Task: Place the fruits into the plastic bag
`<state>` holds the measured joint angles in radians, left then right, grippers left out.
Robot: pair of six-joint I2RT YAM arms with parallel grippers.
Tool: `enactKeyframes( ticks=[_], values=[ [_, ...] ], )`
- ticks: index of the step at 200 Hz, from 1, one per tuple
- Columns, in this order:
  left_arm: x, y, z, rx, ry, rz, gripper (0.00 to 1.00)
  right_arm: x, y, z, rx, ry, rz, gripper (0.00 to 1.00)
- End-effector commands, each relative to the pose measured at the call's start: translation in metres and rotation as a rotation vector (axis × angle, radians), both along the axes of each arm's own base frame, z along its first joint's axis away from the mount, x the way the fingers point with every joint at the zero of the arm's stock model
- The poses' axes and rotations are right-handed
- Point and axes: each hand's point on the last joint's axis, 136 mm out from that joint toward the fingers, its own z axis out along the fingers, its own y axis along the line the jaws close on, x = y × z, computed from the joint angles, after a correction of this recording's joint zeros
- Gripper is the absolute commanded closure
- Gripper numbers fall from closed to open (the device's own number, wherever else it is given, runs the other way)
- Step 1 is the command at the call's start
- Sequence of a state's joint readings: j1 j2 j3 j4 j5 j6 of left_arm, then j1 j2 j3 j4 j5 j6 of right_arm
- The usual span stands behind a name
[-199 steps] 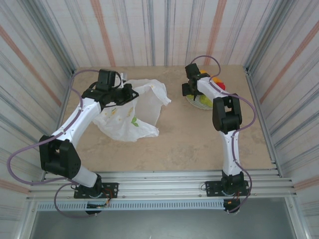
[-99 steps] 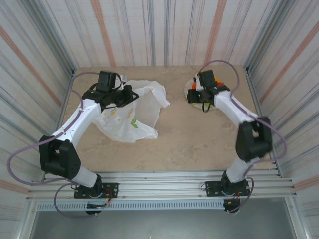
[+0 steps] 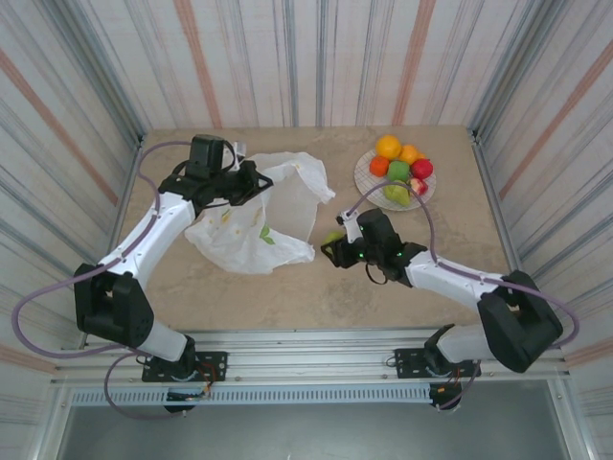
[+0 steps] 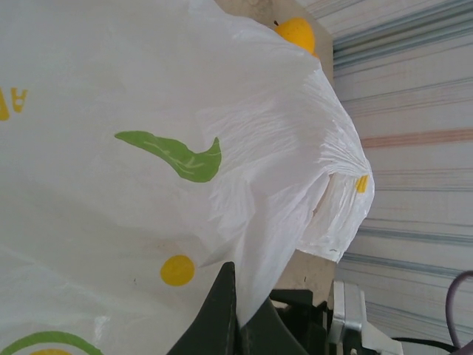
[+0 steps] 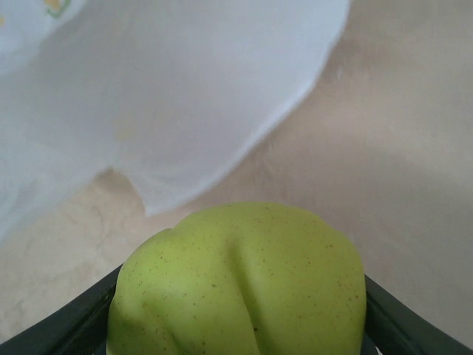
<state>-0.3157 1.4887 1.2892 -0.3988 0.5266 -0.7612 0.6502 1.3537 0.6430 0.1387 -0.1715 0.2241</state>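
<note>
Your right fingers clench a green fruit near the plastic bag, which your left fingers grip; other fruits await on the plate.

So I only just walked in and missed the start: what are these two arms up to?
The left gripper has its jaws shut on the rim of the plastic bag, holding that edge lifted off the table. The right gripper grips a green fruit just beside the bag's right side, not yet inside. The other fruits sit piled on the checked plate at the far right.
</note>
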Motion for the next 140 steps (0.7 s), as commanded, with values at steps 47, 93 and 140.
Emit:
enactKeyframes(
  ticks=[47, 93, 140],
  values=[
    [-0.013, -0.022, 0.024, -0.035, -0.03, -0.063, 1.0, 0.057, 0.047, 0.02, 0.087, -0.247, 0.014, 0.41],
    [-0.016, -0.041, 0.019, -0.058, 0.002, -0.099, 1.0, 0.066, 0.076, 0.024, 0.162, -0.281, 0.008, 0.39],
    [-0.019, -0.059, 0.016, -0.076, 0.012, -0.1, 1.0, 0.091, 0.058, 0.022, 0.214, -0.183, -0.301, 0.37]
  ],
)
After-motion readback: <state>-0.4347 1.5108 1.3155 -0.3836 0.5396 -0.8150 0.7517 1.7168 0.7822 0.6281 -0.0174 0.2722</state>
